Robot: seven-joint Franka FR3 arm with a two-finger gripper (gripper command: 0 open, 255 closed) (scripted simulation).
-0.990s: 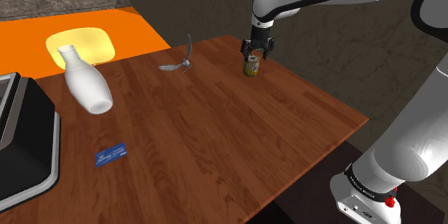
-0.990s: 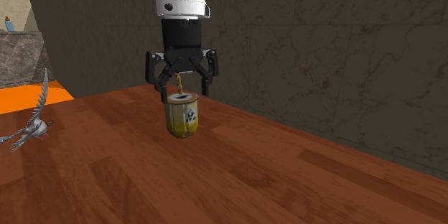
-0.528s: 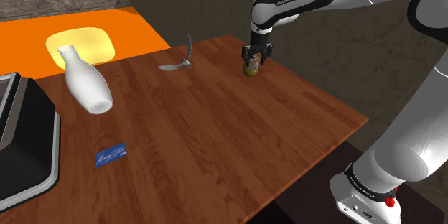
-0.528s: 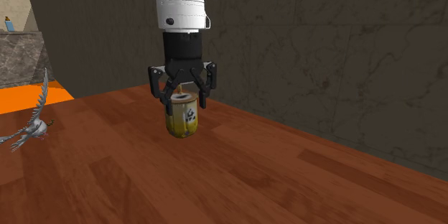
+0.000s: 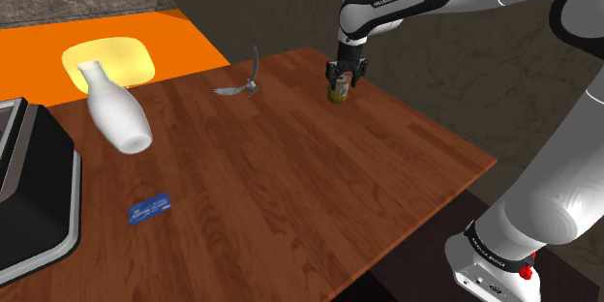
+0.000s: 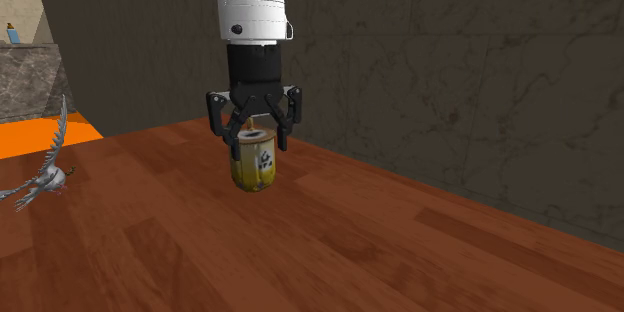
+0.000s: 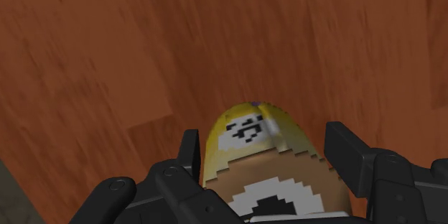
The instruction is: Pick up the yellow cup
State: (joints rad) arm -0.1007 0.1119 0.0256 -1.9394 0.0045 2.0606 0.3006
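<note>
Standing left of centre in the second exterior view on the wooden table, the yellow cup bears a black-and-white mark too small to read. The gripper is open around its rim, fingers clear of it on both sides. Upper right in the shoulder view, the arm reads "FRANKA EMIKA".

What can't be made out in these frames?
- Inside of the yellow cup: second exterior view, the gripper open around its rim sits over the mouth.
- Whether its base rests on the table or is lifted: too small in the shoulder view.
- Print on the blue card: shoulder view, too small.
- black object: cut off by the shoulder view's left edge.
</note>
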